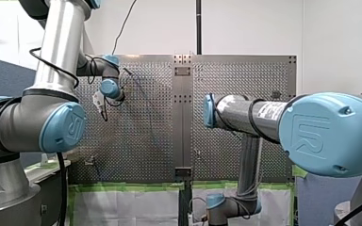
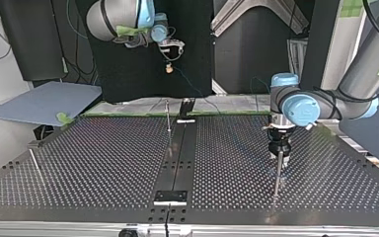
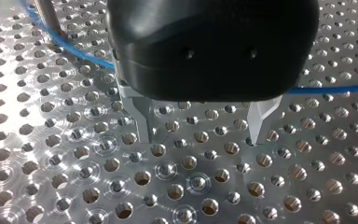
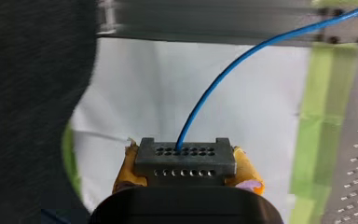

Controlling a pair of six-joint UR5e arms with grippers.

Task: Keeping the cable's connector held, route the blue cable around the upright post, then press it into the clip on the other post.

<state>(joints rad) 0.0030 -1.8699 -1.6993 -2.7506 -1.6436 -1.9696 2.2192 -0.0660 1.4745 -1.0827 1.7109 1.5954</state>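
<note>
Blue cable [image 3: 335, 88]: thin and glossy. It runs over the drilled, swirl-brushed metal worktop [image 3: 191, 186] behind my left end effector [image 3: 200, 126] and meets a smooth round post [image 3: 46, 16].

Connector [image 4: 186, 161]: a grey block with rows of holes, clamped between the yellow pads of my right end effector [image 4: 186, 172], raised near 12 o'clock in the top view.

Left metal fingers stand apart and empty, near 4 o'clock.

Judgement: hold is good and routing at the post looks begun. A clip is visible, but pressing is not yet done.
</note>
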